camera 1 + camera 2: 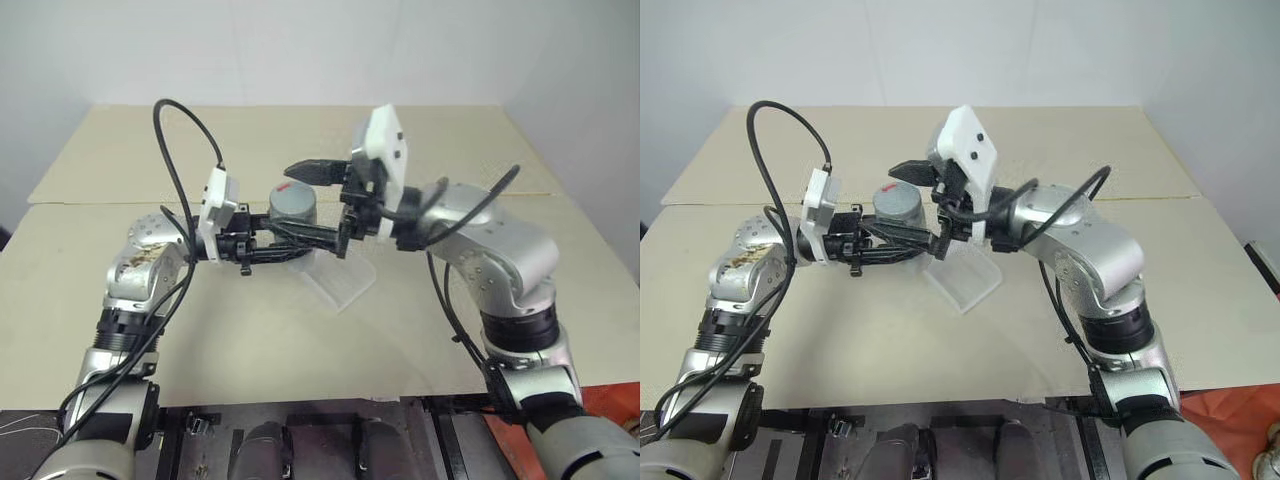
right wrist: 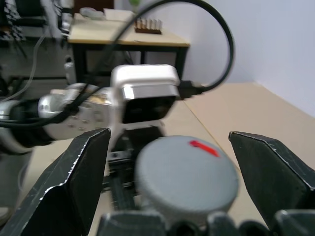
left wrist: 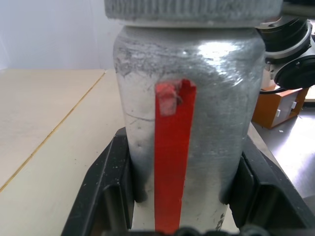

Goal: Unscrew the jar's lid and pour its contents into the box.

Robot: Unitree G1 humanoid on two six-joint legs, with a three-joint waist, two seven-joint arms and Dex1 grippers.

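My left gripper is shut on the silvery jar and holds it upright above the table. A red strip runs down the jar's side, and a black finger presses on each side of it. The grey lid, with a small red mark on top, sits on the jar. My right gripper is open, its two fingers wide apart on either side of the lid and clear of it. The clear box lies on the table just below and in front of the jar. The contents are hidden.
A cream table with a seam across it stretches out on all sides of the box. Black equipment runs along its near edge. Cables loop up from both wrists.
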